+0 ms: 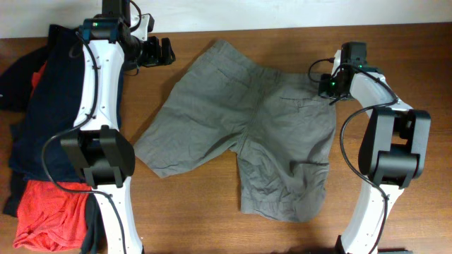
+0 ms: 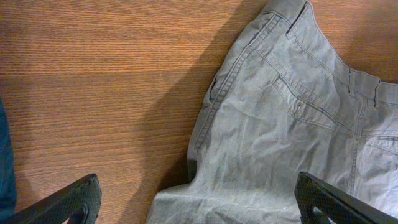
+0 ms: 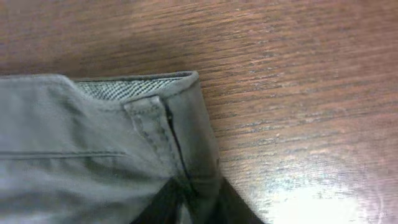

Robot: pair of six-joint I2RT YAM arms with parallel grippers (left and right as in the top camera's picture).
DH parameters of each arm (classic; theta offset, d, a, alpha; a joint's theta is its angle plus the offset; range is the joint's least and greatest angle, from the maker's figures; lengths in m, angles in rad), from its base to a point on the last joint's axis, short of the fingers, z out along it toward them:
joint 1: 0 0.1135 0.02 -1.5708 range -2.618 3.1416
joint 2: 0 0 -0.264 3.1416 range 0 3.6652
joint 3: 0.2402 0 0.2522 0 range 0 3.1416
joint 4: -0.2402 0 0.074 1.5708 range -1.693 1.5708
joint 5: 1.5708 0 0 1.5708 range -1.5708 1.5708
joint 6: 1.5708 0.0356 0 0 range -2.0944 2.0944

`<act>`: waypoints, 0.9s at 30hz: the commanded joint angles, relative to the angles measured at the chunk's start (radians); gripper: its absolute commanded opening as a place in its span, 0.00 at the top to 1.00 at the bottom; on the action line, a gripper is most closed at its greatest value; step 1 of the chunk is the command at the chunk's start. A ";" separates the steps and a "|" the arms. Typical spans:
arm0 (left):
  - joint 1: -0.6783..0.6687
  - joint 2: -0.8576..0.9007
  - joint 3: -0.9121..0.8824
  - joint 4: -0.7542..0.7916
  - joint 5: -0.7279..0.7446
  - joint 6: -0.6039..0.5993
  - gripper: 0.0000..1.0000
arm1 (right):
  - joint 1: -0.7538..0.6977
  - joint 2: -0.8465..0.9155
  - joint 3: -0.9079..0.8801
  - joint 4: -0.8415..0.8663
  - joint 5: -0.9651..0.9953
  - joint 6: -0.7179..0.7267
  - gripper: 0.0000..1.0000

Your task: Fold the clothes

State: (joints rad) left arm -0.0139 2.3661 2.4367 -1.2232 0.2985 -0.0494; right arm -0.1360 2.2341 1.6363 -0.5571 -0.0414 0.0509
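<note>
Shorts of wrinkled grey-olive woven cloth [image 1: 247, 134] lie spread flat on the brown wooden surface [image 1: 205, 219], both legs pointing toward the arm bases. The right gripper [image 3: 196, 202] pinches one waistband corner (fingers nearly together on the fold). The left gripper [image 2: 196, 186] hangs wide open and empty above the bare table left of the shorts.

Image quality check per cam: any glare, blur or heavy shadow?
Overhead: sharp, evenly lit, shorts clear. Left wrist: sharp, with a dark shadow band on the table along the shorts' edge. Right wrist: soft, the close-up waistband slightly out of focus, white glare on the table at bottom right.
</note>
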 commanded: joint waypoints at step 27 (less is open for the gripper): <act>-0.165 -0.007 -0.057 0.018 -0.036 0.040 0.10 | -0.359 -0.031 0.346 -0.524 -0.216 0.182 0.32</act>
State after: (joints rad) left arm -0.1539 2.3661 2.4241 -1.2068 0.2722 -0.0456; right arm -0.5152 2.2387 1.9656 -1.0531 -0.1982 0.2565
